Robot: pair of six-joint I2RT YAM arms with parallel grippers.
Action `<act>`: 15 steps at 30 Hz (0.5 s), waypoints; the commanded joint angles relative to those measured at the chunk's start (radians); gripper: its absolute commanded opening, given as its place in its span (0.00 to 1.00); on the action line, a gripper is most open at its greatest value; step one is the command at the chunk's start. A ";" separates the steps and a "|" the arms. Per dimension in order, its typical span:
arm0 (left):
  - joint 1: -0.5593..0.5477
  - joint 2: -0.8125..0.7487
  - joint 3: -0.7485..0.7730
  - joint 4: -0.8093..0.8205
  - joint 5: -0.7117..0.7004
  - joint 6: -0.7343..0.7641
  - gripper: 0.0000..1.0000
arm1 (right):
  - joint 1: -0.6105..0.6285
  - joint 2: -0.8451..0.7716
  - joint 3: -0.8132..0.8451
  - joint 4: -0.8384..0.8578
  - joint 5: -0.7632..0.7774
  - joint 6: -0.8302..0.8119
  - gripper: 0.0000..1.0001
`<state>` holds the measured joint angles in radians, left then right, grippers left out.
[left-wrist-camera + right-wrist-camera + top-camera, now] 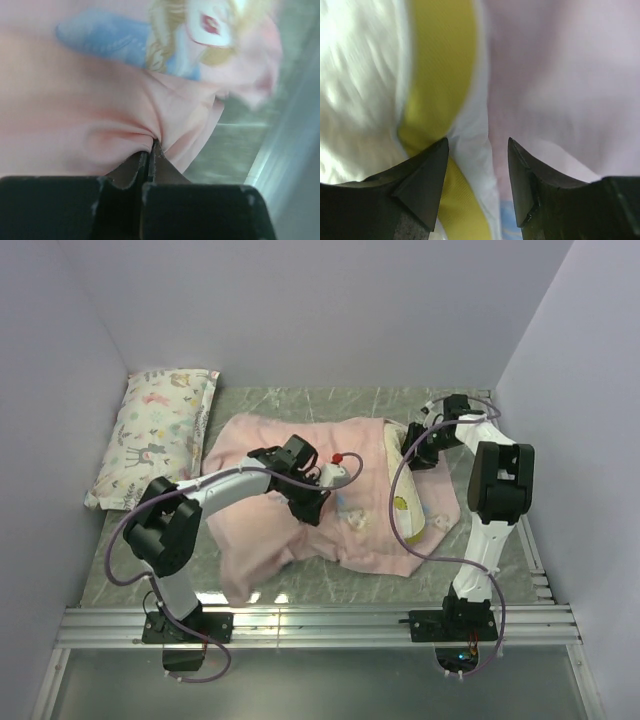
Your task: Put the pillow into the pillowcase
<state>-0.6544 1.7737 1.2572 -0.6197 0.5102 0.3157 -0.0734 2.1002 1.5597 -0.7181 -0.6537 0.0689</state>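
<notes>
The pale pink pillowcase (pixel 270 510) lies rumpled across the middle of the table and covers most of the cream pillow (pixel 405 502). The pillow's right end sticks out with a small yellow logo on it. My left gripper (pixel 316 508) rests on top of the case. In the left wrist view it (pixel 152 144) is shut on a pinched fold of the pink fabric (pixel 100 100), near a blue princess print. My right gripper (pixel 413 460) is right of the table's centre. It (pixel 477 145) stands open over the pillow's yellow band (pixel 440 75) and the pillowcase edge (pixel 560 75).
A smaller white pillow (pixel 155 435) with an animal-and-flower print lies at the back left against the wall. Pale walls close in the grey-green marbled table (pixel 300 400) on three sides. An aluminium rail (pixel 320 625) runs along the near edge.
</notes>
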 commanded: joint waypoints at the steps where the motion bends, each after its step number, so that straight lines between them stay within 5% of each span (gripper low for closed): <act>1: 0.027 -0.080 0.024 0.012 0.114 -0.142 0.00 | 0.069 -0.014 0.011 -0.012 -0.118 -0.006 0.58; 8: 0.309 -0.056 0.100 -0.008 -0.019 -0.179 0.04 | 0.167 -0.092 -0.116 -0.017 -0.231 -0.009 0.56; 11: 0.348 -0.079 0.137 -0.050 -0.007 -0.103 0.34 | 0.178 -0.118 -0.144 -0.040 -0.261 -0.018 0.56; 15: 0.337 -0.158 0.165 -0.023 0.016 -0.131 0.59 | 0.175 -0.164 -0.151 -0.086 -0.232 -0.087 0.55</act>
<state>-0.2768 1.7145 1.3643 -0.7036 0.4980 0.1818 0.0978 2.0270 1.4124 -0.7391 -0.8326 0.0410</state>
